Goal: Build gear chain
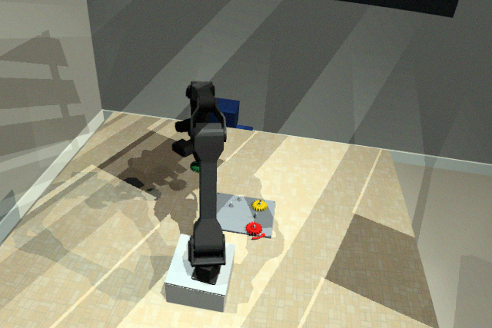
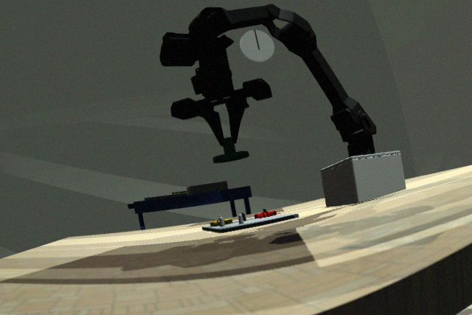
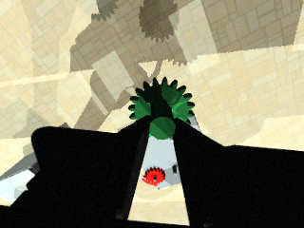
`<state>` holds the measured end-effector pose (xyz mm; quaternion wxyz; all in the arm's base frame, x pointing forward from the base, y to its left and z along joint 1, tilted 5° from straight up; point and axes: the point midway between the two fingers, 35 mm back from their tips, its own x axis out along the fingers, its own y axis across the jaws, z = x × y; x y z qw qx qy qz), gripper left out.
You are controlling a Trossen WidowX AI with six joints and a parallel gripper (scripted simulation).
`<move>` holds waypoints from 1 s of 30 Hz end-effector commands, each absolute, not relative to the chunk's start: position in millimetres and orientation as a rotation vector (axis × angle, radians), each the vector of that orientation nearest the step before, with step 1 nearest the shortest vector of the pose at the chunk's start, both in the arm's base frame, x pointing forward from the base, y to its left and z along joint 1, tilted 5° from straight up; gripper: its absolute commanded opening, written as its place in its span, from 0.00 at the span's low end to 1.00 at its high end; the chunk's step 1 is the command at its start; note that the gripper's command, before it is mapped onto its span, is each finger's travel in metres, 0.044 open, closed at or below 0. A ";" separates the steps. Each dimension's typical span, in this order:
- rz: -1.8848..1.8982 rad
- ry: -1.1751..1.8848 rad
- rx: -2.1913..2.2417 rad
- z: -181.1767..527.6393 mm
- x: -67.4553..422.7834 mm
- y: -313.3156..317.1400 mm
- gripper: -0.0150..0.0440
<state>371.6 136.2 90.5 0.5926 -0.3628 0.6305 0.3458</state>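
Note:
My gripper (image 2: 228,141) (image 3: 161,122) is shut on the upright stem of a green gear (image 1: 194,167) (image 2: 231,156) (image 3: 183,110) and holds it high above the table, its toothed disc at the bottom. The arm partly hides it in the top view. The grey board (image 1: 234,220) (image 3: 159,152) lies lower. The red gear (image 1: 254,229) (image 2: 265,215) (image 3: 153,173) and yellow gear (image 1: 260,207) (image 2: 228,221) sit on it. Between them stands an empty peg (image 1: 254,215). Two more empty pegs (image 1: 231,205) (image 1: 239,199) stand left of the yellow gear. A red arrow (image 1: 258,236) lies beside the red gear.
The white base block (image 1: 194,294) (image 2: 377,180) carries the arm in front of the board. A blue bench (image 1: 230,107) (image 2: 194,199) stands beyond the table. Shadows of the arm and gear fall on the table left of the board in the top view. No other loose gear is visible.

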 end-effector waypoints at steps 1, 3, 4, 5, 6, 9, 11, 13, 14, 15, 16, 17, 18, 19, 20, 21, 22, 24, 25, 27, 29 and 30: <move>0.796 1.450 -0.841 99.3 372.0 136.5 0.25; 0.796 1.450 -0.841 99.2 372.0 136.0 0.25; 0.796 1.450 -0.841 98.7 372.3 134.6 0.25; 0.796 1.450 -0.842 97.9 372.6 132.1 0.25; 0.796 1.450 -0.842 97.0 373.1 129.1 0.25; 0.795 1.450 -0.842 94.2 374.1 120.2 0.25; 0.795 1.450 -0.843 92.4 374.7 114.2 0.25; 0.794 1.450 -0.843 90.5 375.2 108.2 0.25; 0.794 1.450 -0.843 89.6 375.3 105.3 0.25; 0.794 1.450 -0.843 88.6 375.5 102.3 0.25; 0.794 1.450 -0.844 87.7 375.6 99.3 0.25; 0.794 1.450 -0.844 86.7 375.7 96.3 0.25; 0.793 1.450 -0.844 85.8 375.7 93.4 0.25; 0.793 1.450 -0.844 84.9 375.8 90.4 0.25; 0.793 1.450 -0.844 83.9 375.8 87.4 0.25; 0.793 1.450 -0.845 83.0 375.7 84.4 0.25; 0.793 1.450 -0.845 82.0 375.7 81.5 0.25; 0.792 1.450 -0.845 80.2 375.4 75.6 0.25; 0.792 1.451 -0.845 79.2 375.3 72.6 0.25; 0.792 1.451 -0.846 77.3 374.9 66.7 0.25; 0.791 1.451 -0.846 75.4 374.4 60.9 0.25; 0.791 1.451 -0.846 74.5 374.1 58.0 0.25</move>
